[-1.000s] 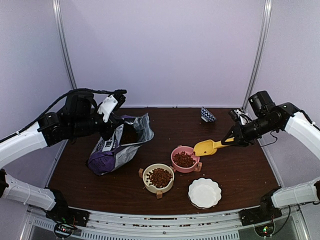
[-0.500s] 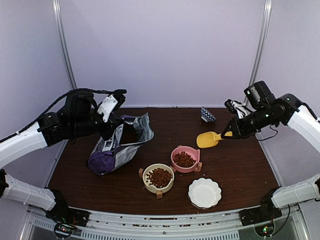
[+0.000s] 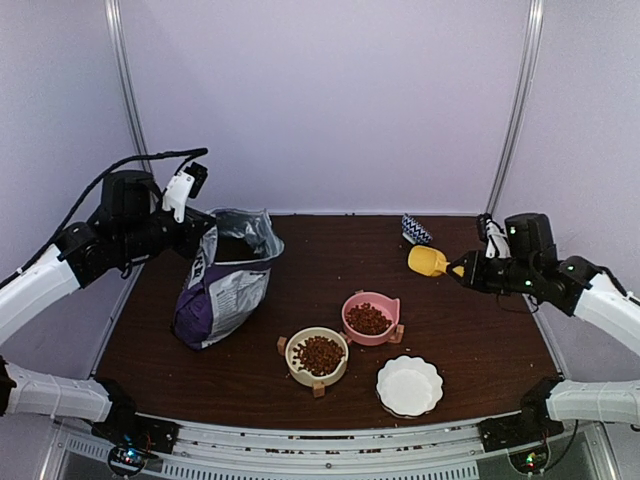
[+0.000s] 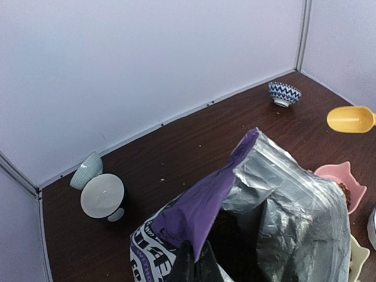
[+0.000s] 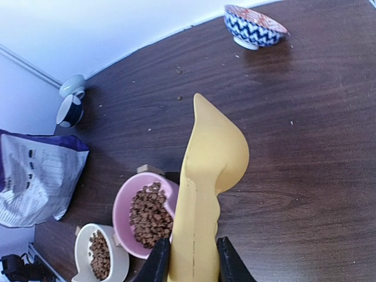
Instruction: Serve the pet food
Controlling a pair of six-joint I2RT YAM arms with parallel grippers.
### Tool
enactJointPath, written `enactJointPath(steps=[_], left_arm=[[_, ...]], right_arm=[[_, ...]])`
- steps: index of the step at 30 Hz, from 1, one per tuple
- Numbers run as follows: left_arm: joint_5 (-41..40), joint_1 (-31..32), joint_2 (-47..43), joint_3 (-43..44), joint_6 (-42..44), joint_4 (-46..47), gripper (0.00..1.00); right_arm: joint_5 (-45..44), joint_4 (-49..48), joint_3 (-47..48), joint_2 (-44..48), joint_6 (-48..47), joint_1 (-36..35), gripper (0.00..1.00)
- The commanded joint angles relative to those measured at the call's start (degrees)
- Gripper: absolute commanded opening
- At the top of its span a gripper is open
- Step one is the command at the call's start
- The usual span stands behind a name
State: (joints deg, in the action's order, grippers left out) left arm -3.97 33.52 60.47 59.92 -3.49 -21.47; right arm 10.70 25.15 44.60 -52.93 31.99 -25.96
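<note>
Pet food (image 3: 368, 319): loose pellets in pink bowl (image 3: 390, 303) and cream bowl (image 3: 341, 370), centre-front of desk. Likely light and spill-prone; best taken by yellow scoop (image 3: 428, 261), its handle pinched by right gripper (image 5: 192, 261). Left gripper (image 4: 195, 267) pinches bag (image 3: 220, 290) rim.

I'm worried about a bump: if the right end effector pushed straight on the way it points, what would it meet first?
Probably bare table, then the back wall, though depth is unclear. The right end effector holds the yellow scoop, which leads; the blue zigzag bowl sits off to the side of that line.
</note>
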Motion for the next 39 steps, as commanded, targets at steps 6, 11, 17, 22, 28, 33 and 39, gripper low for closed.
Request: enactJointPath(steps=[6, 11, 17, 22, 28, 33, 39], left_arm=[[0.37, -3.89, -2.71, -0.85, -3.22, 5.66, 0.00], [0.64, -3.96, -2.57, -0.96, -3.23, 5.65, 0.00], [0.58, -4.00, -2.35, -0.86, -3.07, 5.43, 0.00], [0.38, -4.07, -2.22, -0.78, -2.85, 5.30, 0.00], [0.34, -4.07, -2.20, -0.84, -2.78, 5.30, 0.00], [0.39, -4.04, -2.11, -0.77, -2.81, 5.17, 0.00], [0.39, -4.05, -2.28, -0.84, -2.77, 5.21, 0.00]], right_arm=[[0.55, -40.93, -20.63, -5.36, 16.09, 1.52, 0.05], [2.62, -56.05, -26.75, -13.84, 18.84, 1.52, 0.06], [3.87, -66.41, -28.99, -23.91, 20.44, 1.54, 0.08], [3.83, -69.78, -29.24, -29.65, 21.20, 1.52, 0.23], [2.44, -71.07, -29.71, -31.12, 21.13, 1.53, 0.43], [0.15, -70.63, -30.82, -29.85, 20.68, 1.52, 0.62], [-5.95, -62.43, -31.14, -24.52, 18.25, 1.52, 0.83]])
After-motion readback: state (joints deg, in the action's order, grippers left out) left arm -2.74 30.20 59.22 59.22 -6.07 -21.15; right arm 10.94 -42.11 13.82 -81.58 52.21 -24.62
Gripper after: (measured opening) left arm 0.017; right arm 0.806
